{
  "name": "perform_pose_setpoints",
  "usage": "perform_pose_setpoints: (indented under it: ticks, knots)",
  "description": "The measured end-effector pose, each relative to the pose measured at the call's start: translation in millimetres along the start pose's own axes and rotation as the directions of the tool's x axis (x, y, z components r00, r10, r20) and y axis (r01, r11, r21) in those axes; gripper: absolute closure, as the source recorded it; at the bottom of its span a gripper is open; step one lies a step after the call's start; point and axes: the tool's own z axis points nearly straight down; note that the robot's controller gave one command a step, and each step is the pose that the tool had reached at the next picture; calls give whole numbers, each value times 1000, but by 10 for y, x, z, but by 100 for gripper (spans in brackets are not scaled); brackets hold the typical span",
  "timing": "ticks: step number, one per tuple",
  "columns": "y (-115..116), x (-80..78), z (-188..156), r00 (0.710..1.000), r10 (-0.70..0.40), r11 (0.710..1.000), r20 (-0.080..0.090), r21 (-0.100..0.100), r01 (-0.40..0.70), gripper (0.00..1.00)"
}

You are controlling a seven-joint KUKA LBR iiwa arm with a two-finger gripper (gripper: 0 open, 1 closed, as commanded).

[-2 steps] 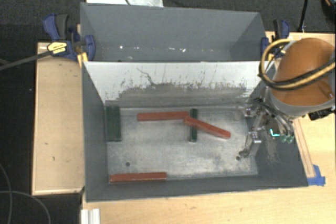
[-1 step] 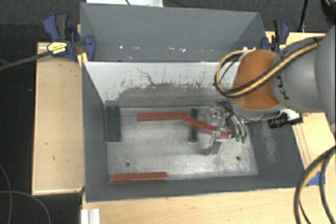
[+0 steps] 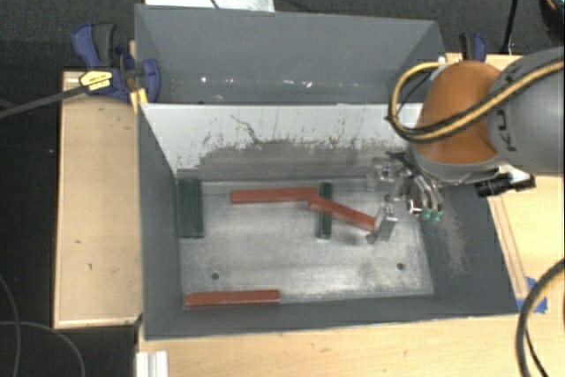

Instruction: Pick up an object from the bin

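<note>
My gripper (image 3: 385, 223) is low over the right part of the bin floor, its fingertips at the right end of a short red bar (image 3: 341, 212) that lies slanted there. Whether that bar sits between the fingers is hidden from me. A small dark green block (image 3: 325, 210) lies upright in the view just left of it, crossing the bar's left end. A longer red bar (image 3: 274, 196) lies level to the left of both, touching them.
A dark green block (image 3: 190, 207) lies by the left wall. Another red bar (image 3: 232, 298) rests along the front edge of the floor. The arm with its orange cover and yellow cable hangs over the bin's right wall.
</note>
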Motion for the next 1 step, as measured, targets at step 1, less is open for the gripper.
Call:
perform_pose_setpoints:
  ticks: [1]
  knots:
    - [87, 129, 23, 990, 140, 990, -8, -1, -140, 0]
